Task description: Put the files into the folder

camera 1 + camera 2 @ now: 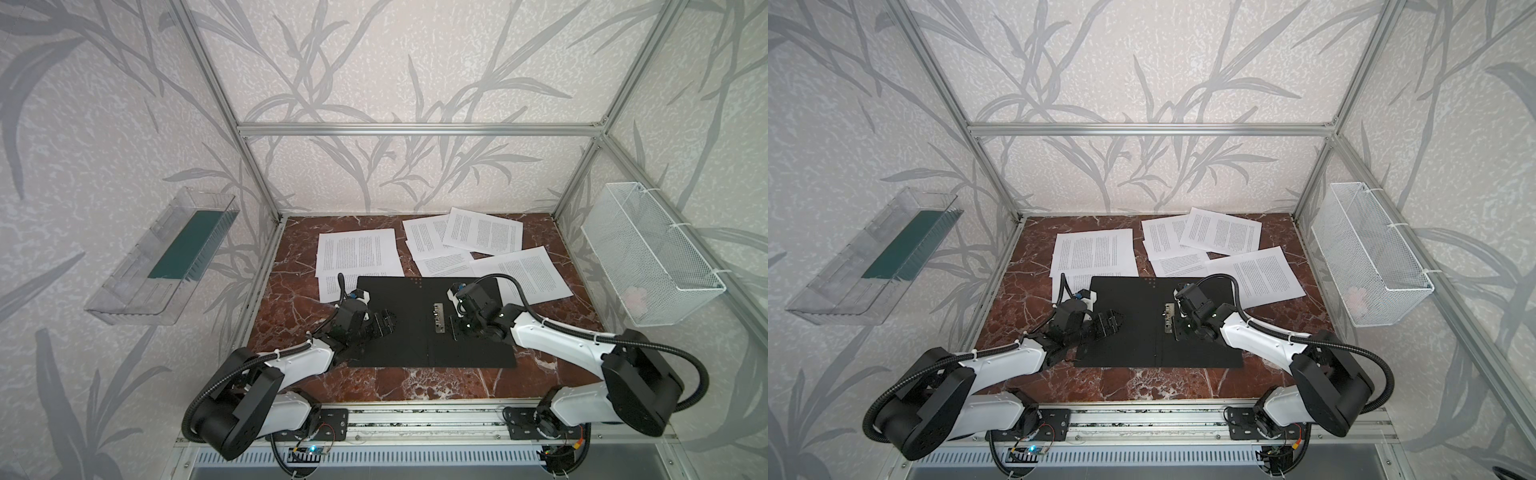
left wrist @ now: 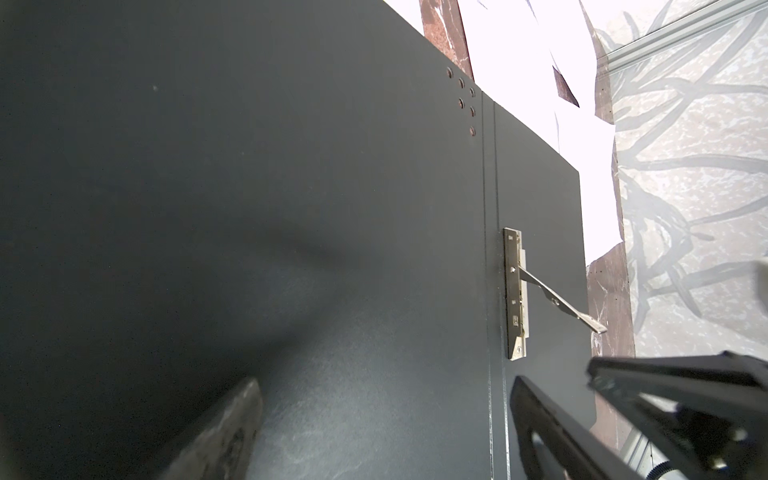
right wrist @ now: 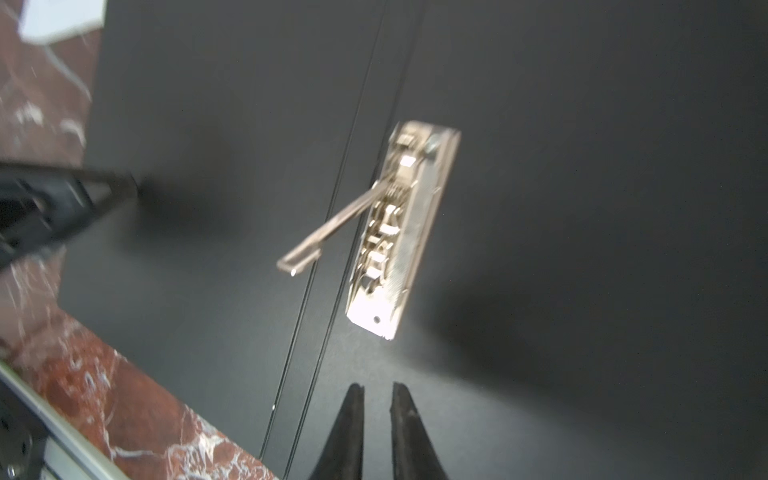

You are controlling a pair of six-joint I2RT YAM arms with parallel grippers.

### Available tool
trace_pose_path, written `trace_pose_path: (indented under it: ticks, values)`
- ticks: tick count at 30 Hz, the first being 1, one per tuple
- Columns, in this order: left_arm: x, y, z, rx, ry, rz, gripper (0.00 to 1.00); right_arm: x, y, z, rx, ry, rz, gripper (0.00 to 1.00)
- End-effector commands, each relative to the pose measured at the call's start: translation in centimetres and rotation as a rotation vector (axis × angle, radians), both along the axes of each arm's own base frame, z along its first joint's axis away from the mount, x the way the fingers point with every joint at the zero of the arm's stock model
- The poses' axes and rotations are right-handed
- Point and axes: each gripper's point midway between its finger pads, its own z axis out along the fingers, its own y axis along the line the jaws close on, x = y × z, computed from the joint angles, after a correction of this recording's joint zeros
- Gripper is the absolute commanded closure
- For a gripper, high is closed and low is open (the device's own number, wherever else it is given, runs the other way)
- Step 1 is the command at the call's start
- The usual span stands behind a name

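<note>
My folder [image 1: 399, 332] lies open and flat, black inside up, at the table's [image 1: 374, 386] centre. Its metal clip [image 3: 399, 232] sits on the spine with its lever raised. My right gripper [image 3: 377, 399] hovers just off the clip with jaws nearly together, a narrow gap between them, gripping nothing. My left gripper [image 1: 384, 322] hangs wide open over the folder's 9 o'clock half. The files [image 1: 357, 253] lie scattered from 11 to 2 o'clock, outside the folder.

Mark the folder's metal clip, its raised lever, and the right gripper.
metal clip [image 3: 401, 232], right wrist view, on its base plate.
raised lever [image 2: 557, 297], left wrist view, mid-arm.
right gripper [image 3: 377, 390], right wrist view, between fingertips.
</note>
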Motion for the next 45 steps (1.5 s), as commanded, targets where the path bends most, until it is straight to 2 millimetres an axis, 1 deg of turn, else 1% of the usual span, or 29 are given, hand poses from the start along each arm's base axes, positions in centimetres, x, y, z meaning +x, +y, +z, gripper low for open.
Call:
trace_pose_path:
  ticks: [1,5,8,10,14,16,17,19,21,22,23,24,25,27,28,29,31,32,33,35,38,39,41,43,45]
  values:
    - [-6.2,4.8,-7.4,0.219,0.312,0.054,0.04,0.2,2.2,0.0,0.07,0.014,0.043,0.85]
    - [-6.2,4.7,-7.3,0.217,0.308,0.048,0.04,2.3,3.0,0.2,0.074,0.01,0.029,0.85]
    - [-6.1,4.7,-7.2,0.215,0.304,0.046,0.04,4.8,3.0,0.4,0.085,0.022,0.009,0.86]
    - [-6.1,4.6,-7.2,0.212,0.304,0.046,0.04,6.7,2.9,0.3,0.04,0.015,0.009,0.87]
    - [-6.0,4.5,-7.3,0.21,0.304,0.041,0.04,9.8,3.9,-0.8,0.078,0.073,0.011,0.89]
    - [-5.9,4.4,-7.2,0.204,0.303,0.04,0.04,11.6,3.9,-1.3,0.098,0.112,-0.006,0.93]
    - [-5.8,4.2,-7.0,0.199,0.301,0.038,0.04,12.1,4.0,-1.1,0.113,0.116,-0.008,0.94]
    - [-5.6,3.9,-6.5,0.184,0.295,0.033,0.04,13.1,4.2,0.0,0.123,0.093,-0.013,0.93]
    - [-5.2,3.6,-5.7,0.171,0.28,0.028,0.04,13.7,4.5,2.2,0.136,0.054,-0.004,0.9]
    - [-4.9,3.3,-5.0,0.159,0.268,0.022,0.04,13.8,4.6,3.6,0.149,0.029,0.003,0.88]
    - [-4.5,3.0,-4.2,0.147,0.25,0.015,0.04,13.9,4.6,4.9,0.16,0.005,0.007,0.86]
    - [-4.1,2.7,-3.3,0.136,0.233,0.012,0.04,13.8,4.7,6.2,0.173,-0.02,0.01,0.81]
    - [-3.6,2.3,-2.2,0.121,0.214,0.009,0.04,13.5,4.6,7.8,0.185,-0.049,0.013,0.73]
    - [-2.8,1.8,0.2,0.089,0.164,0.011,0.04,12.8,4.4,9.5,0.194,-0.078,0.014,0.61]
    - [-2.3,1.7,1.5,0.078,0.136,0.019,0.04,12.3,4.0,10.7,0.202,-0.098,0.012,0.54]
    - [-2.0,1.9,2.9,0.066,0.108,0.042,0.04,11.7,3.7,11.1,0.204,-0.102,0.007,0.47]
    - [-1.5,2.5,4.9,0.038,0.05,0.1,0.04,10.7,3.0,11.5,0.204,-0.104,0.001,0.36]
    - [-1.1,3.1,5.9,0.026,0.012,0.147,0.04,10.1,2.6,11.5,0.2,-0.102,-0.003,0.34]
    - [-0.9,3.9,6.8,0.016,-0.025,0.197,0.04,9.7,2.2,11.4,0.198,-0.104,-0.008,0.29]
    - [-1.2,6.3,8.5,0.039,-0.079,0.3,0.02,8.3,1.4,11.2,0.197,-0.099,-0.012,0.21]
    - [-1.5,9.1,10.5,0.078,-0.13,0.406,0.01,6.5,0.0,10.9,0.186,-0.111,-0.024,0.13]
    - [-1.5,9.9,10.9,0.079,-0.134,0.434,0.01,5.8,-0.4,11.0,0.194,-0.126,-0.024,0.11]
    - [-1.1,10.9,11.3,0.063,-0.128,0.475,0.01,5.1,-1.1,11.1,0.2,-0.154,-0.03,0.07]
    - [-0.1,11.8,11.3,0.028,-0.102,0.509,0.01,4.5,-1.6,11.2,0.191,-0.185,-0.026,0.04]
    - [1.3,12.6,11.2,-0.01,-0.071,0.541,0.01,4.2,-1.8,11.3,0.202,-0.216,-0.021,0.02]
